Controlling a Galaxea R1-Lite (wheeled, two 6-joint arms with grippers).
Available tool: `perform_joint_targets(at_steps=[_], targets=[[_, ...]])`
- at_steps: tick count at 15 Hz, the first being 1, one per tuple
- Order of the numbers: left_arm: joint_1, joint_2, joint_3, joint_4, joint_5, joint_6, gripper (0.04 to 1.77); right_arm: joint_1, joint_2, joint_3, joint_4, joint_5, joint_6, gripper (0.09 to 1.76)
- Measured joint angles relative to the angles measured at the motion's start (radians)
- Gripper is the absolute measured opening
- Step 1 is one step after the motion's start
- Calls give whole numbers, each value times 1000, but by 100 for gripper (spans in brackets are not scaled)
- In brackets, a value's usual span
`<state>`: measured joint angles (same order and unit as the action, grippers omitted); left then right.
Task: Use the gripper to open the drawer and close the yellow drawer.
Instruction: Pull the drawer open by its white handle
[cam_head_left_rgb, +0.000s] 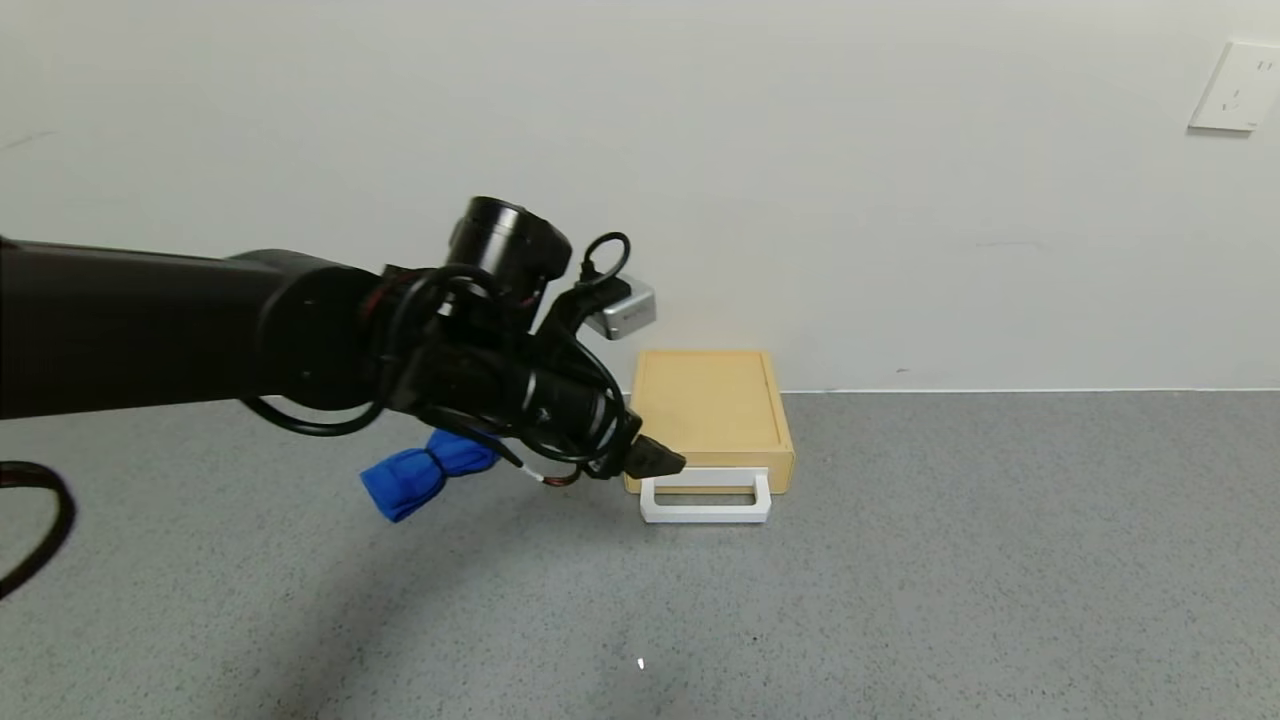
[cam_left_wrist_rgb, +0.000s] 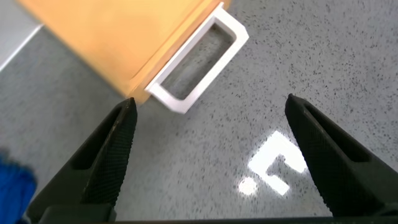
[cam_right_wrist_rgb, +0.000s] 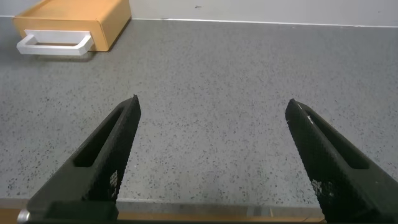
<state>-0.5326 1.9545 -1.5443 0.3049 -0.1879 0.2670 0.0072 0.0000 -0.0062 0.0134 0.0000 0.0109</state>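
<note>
The pale-yellow drawer box (cam_head_left_rgb: 712, 405) sits against the back wall, its white loop handle (cam_head_left_rgb: 705, 497) facing me; the drawer looks pushed in. My left gripper (cam_head_left_rgb: 660, 458) is open and empty, its tips just left of the handle and well above the counter. In the left wrist view the handle (cam_left_wrist_rgb: 198, 61) and box (cam_left_wrist_rgb: 115, 37) lie beyond the open fingers (cam_left_wrist_rgb: 115, 146), nothing between them. My right gripper (cam_right_wrist_rgb: 211, 112) is open and empty, parked over bare counter; it is out of the head view. The box (cam_right_wrist_rgb: 74, 22) shows far off in its view.
A blue rolled cloth (cam_head_left_rgb: 425, 475) lies on the grey speckled counter (cam_head_left_rgb: 900, 560) left of the drawer, partly behind my left arm. A white wall with a socket (cam_head_left_rgb: 1237, 87) backs the counter.
</note>
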Motion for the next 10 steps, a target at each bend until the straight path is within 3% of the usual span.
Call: perform_joint_targets(at_steps=[10], targets=[[-79, 293, -197, 47, -22, 37, 172, 0, 0, 0, 0, 0, 0, 171]])
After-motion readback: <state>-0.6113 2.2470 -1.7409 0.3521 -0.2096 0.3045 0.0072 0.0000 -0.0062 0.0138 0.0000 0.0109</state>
